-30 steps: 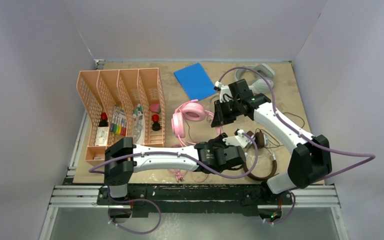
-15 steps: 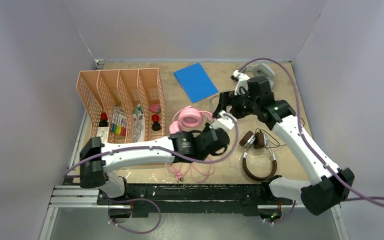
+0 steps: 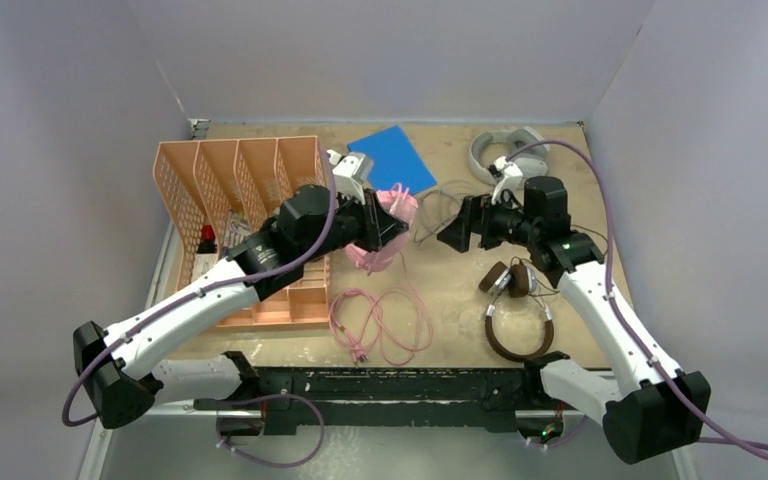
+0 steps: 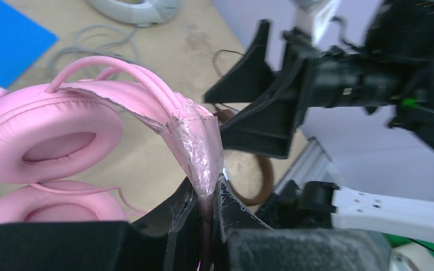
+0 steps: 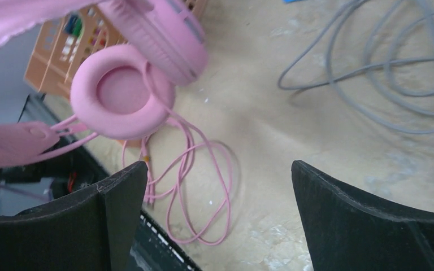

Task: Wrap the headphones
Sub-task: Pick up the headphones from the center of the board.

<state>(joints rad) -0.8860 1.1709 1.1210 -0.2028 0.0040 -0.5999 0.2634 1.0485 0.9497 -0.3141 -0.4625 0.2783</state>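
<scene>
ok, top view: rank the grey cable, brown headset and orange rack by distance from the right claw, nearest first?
1. grey cable: loops just left of the open right claw.
2. brown headset: to its right, toward the near edge.
3. orange rack: far left side of the table.

Plain pale lilac-grey walls (image 3: 390, 50) close in the tan wooden tabletop (image 3: 455, 300) at its far, left and right edges. An aluminium rail (image 3: 158, 290) runs along its left edge. The light is soft and even.
</scene>
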